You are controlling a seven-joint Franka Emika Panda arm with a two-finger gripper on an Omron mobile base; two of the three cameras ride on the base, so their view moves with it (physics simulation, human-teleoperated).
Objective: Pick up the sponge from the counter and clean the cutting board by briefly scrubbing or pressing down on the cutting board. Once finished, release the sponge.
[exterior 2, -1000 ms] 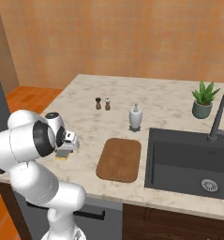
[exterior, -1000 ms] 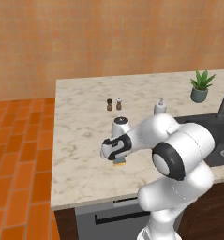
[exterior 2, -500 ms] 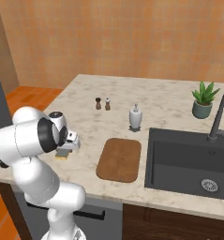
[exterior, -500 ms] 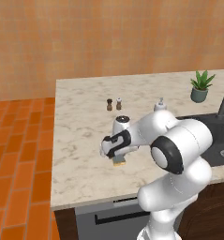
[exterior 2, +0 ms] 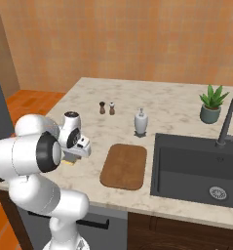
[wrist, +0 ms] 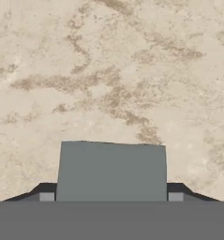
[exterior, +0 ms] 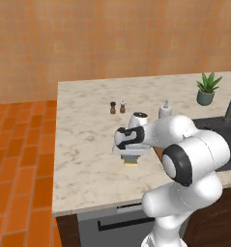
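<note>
The sponge (wrist: 111, 171) shows its grey-blue top between my two dark fingertips, whose pads touch its left and right sides. Its yellow layer (exterior: 131, 164) peeks out under the hand, held just above the beige marble counter (exterior: 83, 144). My gripper (exterior: 131, 158) points straight down, low over the counter and shut on the sponge (exterior 2: 68, 161). The brown cutting board (exterior 2: 124, 166) lies flat to the right of the gripper (exterior 2: 72, 156), beside the sink. In the left base view my arm hides the board.
A white soap dispenser (exterior 2: 141, 122) stands behind the board, with two small shakers (exterior 2: 106, 108) further back left. The dark sink (exterior 2: 201, 171), its faucet (exterior 2: 227, 122) and a potted plant (exterior 2: 211, 103) are to the right. The counter's left edge drops to orange floor (exterior: 20, 159).
The arm's elbow has swung a little to the right while the hand moved up and to the right with the sponge. The sponge has been lifted off its spot on the counter.
</note>
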